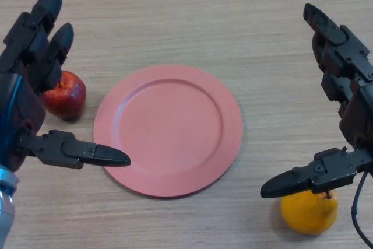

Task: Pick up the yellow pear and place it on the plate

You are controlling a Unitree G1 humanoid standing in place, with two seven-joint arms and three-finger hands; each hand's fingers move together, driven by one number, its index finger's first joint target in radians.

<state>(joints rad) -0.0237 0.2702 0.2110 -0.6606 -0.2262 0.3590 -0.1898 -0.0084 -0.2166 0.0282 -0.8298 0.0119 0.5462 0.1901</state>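
The yellow pear (310, 212) lies on the wooden table at the lower right, partly hidden under the thumb of my right hand (349, 103). That hand hovers open above it, fingers straight and pointing away, thumb stretched toward the plate. The pink plate (169, 129) lies empty in the middle of the table. My left hand (26, 94) is open at the left, its thumb tip reaching over the plate's left rim.
A red apple (67, 94) lies left of the plate, partly hidden behind my left hand's fingers. Bare wooden table lies beyond the plate.
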